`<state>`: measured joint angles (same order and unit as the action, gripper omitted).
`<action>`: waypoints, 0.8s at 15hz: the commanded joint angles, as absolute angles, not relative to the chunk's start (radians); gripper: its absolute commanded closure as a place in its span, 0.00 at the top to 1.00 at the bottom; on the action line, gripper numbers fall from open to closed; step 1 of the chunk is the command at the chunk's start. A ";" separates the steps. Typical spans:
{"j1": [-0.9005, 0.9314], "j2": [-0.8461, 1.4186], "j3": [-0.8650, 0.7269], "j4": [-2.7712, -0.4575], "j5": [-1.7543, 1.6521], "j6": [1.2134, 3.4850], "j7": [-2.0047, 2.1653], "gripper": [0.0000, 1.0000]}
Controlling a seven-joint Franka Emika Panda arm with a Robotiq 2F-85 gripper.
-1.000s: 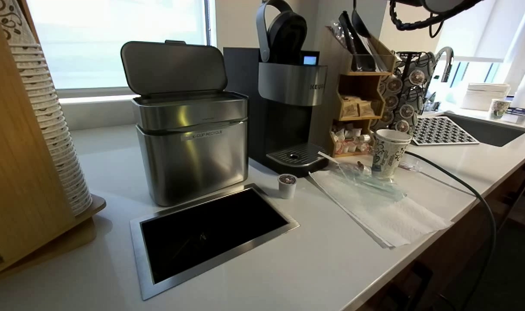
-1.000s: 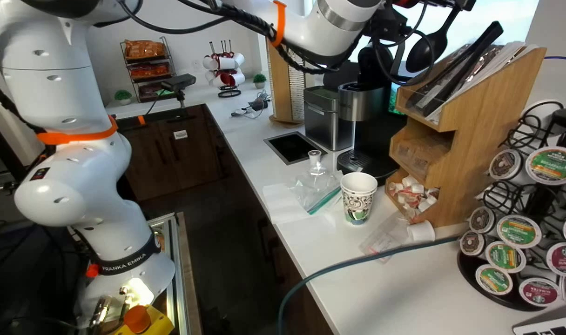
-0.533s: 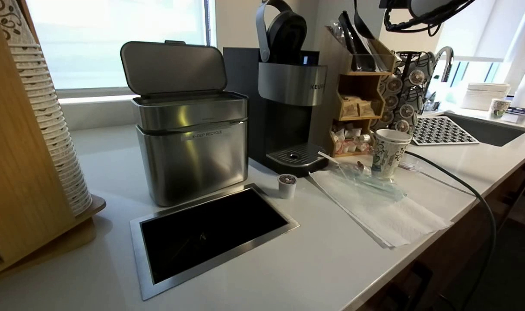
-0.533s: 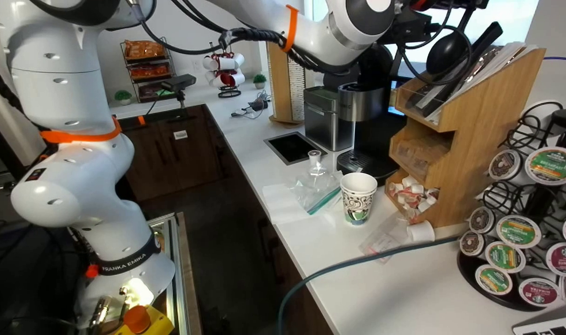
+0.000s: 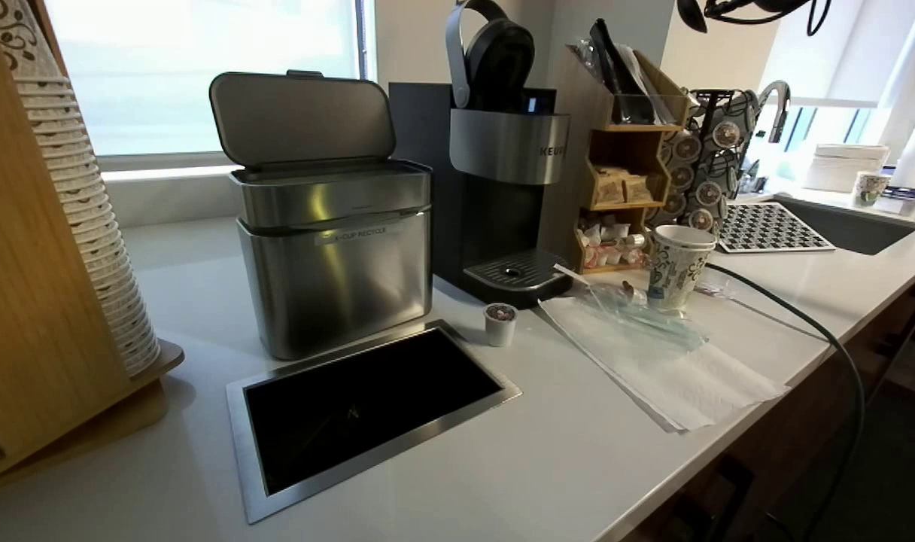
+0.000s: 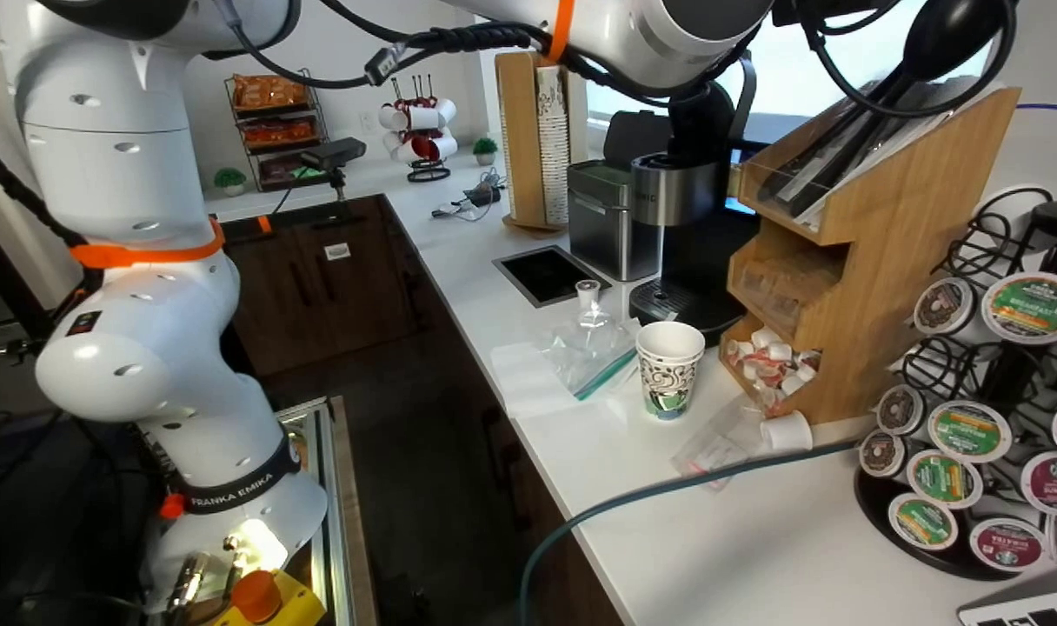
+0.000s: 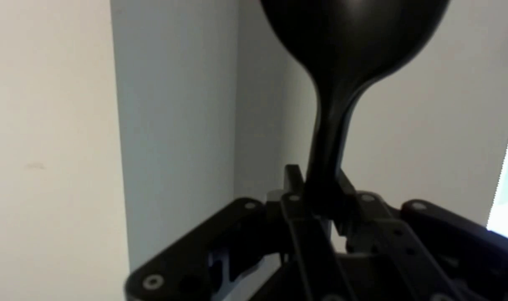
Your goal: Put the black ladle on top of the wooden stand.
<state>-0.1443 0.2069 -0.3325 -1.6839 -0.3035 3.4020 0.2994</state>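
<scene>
Carrying seems in hand: the black two-fingered gripper (image 7: pixel 318 184) pinches the all-black round-bowled ladle (image 7: pixel 346 62); next likely calls for lining up, then lowering. In an exterior view, its bowl (image 6: pixel 950 36) shows between twelve and one o'clock from the brown wooden tiered stand (image 6: pixel 894 252), the rest cropped, the gap unclear.

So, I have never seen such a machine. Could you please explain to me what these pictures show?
The machine is a white robot arm. Two cameras stand outside it and watch the scene; the close view comes from a camera on its wrist. There, the end effector grips a black ladle by its handle. On the counter you see, among other things, a coffee machine, a metal bin and a tiered wooden stand. The ladle is held in the air, not yet resting on the stand.
</scene>
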 commanded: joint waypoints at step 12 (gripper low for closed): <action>0.486 0.221 -0.924 -1.680 -0.098 3.023 0.454 0.05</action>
